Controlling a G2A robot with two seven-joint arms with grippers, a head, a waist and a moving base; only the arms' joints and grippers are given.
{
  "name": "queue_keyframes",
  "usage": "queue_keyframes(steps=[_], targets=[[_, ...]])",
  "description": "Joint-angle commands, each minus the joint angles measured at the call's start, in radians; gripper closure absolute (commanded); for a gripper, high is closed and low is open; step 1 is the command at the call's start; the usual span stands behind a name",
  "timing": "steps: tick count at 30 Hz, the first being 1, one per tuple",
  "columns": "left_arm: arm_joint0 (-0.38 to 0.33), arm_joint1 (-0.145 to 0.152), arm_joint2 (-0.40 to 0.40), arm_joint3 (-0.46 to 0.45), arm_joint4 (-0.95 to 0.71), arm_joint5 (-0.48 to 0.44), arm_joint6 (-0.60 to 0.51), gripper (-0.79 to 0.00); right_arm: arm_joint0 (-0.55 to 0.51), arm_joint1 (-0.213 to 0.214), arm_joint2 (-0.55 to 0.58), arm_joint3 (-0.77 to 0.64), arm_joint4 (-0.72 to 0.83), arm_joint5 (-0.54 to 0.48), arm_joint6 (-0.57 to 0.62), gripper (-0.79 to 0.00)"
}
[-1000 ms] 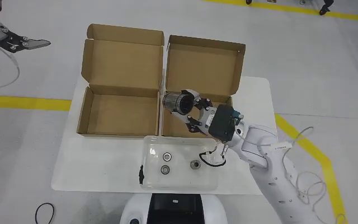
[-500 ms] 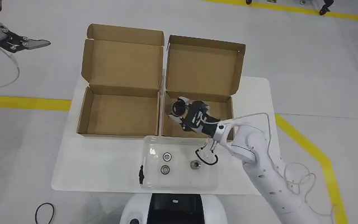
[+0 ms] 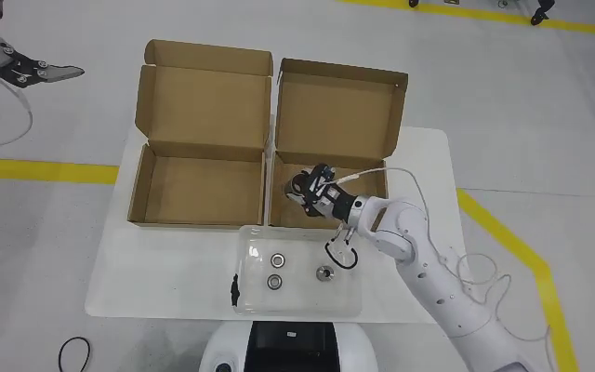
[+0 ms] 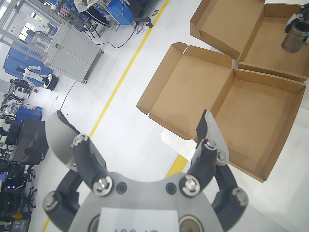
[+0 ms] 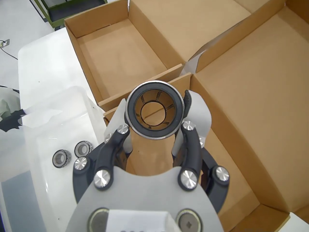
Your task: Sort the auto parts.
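Observation:
A steel cylindrical bearing sleeve (image 5: pixel 155 111) is clamped between the fingers of my right gripper (image 5: pixel 155 108), its open end facing the wrist camera. In the top view the sleeve (image 3: pixel 299 183) hangs over the near left part of the right cardboard box (image 3: pixel 325 159), with the right gripper (image 3: pixel 309 191) shut on it. The left wrist view shows the sleeve (image 4: pixel 293 38) just above that box's floor. My left gripper (image 4: pixel 130 126) is open and holds nothing, out over the floor left of the table (image 3: pixel 56 71).
The left cardboard box (image 3: pixel 195 191) stands open beside the right one. A clear plastic tray (image 3: pixel 251 242) at the table's front holds three small bearings (image 3: pixel 277 260) (image 3: pixel 275 281) (image 3: pixel 323 273). A black cable loop (image 3: pixel 339 256) hangs over the tray.
My right gripper has come down and nearer with the sleeve, lower over the right box, and turned the sleeve from lying sideways to end-up. The left arm has not moved.

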Motion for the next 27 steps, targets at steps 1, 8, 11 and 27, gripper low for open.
queue_keyframes(steps=[1,8,11,27], targets=[[0.000,0.000,0.000,0.000,0.000,0.000,0.000,-0.785,0.013,-0.004,-0.010,0.021,0.010,0.010,0.017,0.000],[0.000,0.000,0.000,0.000,0.000,0.000,0.000,-0.785,0.076,-0.026,-0.065,0.095,0.045,0.048,0.091,0.000],[0.000,0.000,0.000,0.000,0.000,0.000,0.000,-0.785,0.107,-0.037,-0.089,0.127,0.060,0.067,0.126,0.000],[0.000,0.000,0.000,0.000,0.000,0.000,0.000,-0.785,0.201,-0.086,-0.176,0.302,0.100,0.130,0.177,0.000]])
